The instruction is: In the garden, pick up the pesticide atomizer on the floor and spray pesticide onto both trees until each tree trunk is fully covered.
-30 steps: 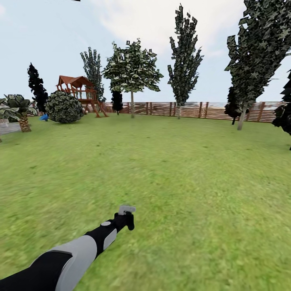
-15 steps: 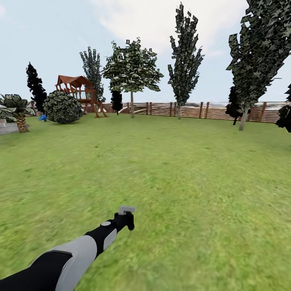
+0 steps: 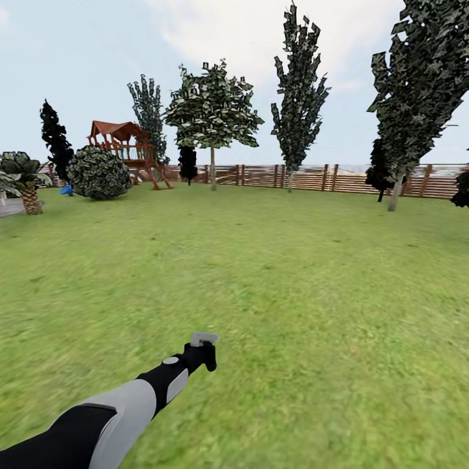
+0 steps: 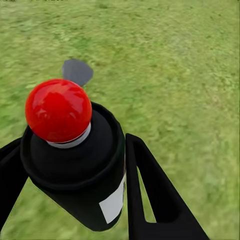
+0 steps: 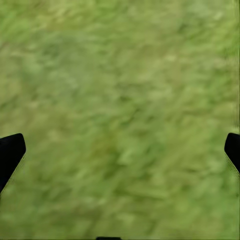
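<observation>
The left gripper (image 4: 75, 170) clamped the slim black, white-labelled pesticide atomizer (image 4: 80, 160) ahead of the robot, seemingly ready to spray; the right gripper (image 5: 120, 150) gaped wide above green lawn (image 3: 293, 273).

The left arm (image 3: 130, 404) reaches forward over the lawn (image 3: 293, 273) at the lower left, with the spray bottle (image 4: 82, 165) between its jaws. A fence (image 3: 312, 177) runs across the far edge of the lawn. Before it, a broad tree (image 3: 213, 111) stands left of centre, and a narrow tree (image 3: 298, 91) to its right. A playset (image 3: 124, 146) stands far left, a round bush (image 3: 99, 172) in front of it and a palm (image 3: 26, 179) further left. Another tree (image 3: 417, 85) stands at the right.
</observation>
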You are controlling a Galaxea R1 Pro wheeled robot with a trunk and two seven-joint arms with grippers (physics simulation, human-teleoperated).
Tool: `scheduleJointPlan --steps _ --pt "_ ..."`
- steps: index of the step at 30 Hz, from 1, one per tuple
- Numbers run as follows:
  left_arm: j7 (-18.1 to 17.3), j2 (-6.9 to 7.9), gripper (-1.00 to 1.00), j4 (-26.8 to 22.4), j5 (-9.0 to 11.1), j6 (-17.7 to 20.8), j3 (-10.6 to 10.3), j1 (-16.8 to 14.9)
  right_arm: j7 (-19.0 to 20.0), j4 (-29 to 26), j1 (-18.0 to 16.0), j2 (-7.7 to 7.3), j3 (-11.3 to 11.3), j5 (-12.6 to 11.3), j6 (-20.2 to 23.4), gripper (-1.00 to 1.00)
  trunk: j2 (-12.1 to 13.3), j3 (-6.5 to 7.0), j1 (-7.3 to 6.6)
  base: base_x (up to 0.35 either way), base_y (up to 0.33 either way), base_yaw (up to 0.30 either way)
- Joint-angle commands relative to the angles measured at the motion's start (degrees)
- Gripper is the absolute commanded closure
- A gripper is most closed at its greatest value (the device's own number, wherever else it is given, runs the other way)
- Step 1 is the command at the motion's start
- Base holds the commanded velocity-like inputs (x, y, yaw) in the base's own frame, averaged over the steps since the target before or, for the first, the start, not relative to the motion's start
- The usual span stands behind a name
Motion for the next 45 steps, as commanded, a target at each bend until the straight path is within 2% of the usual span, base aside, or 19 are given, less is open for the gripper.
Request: scheduleJointPlan --steps 1,15,45 --pt "-0.1 0.00 1.00 0.1 0.3 -0.2 -0.2 -0.1 0.3 0.3 -0.1 -0.01 0.1 -0.1 -0.4 -1.00 0.0 -0.13 0.03 0.350 0.000 0.000" --pt "-0.1 0.00 1.00 0.1 0.2 -0.2 -0.2 -0.1 0.2 0.3 -0.1 -0.01 0.1 -0.2 -0.4 -1.00 0.0 -0.84 0.03 0.350 0.000 0.000" --pt "-0.1 0.09 1.00 0.1 0.3 -0.2 -0.2 -0.1 0.2 0.3 -0.1 -0.01 0.1 -0.2 -0.4 -1.00 0.0 -0.87 0.03 0.350 0.000 0.000"
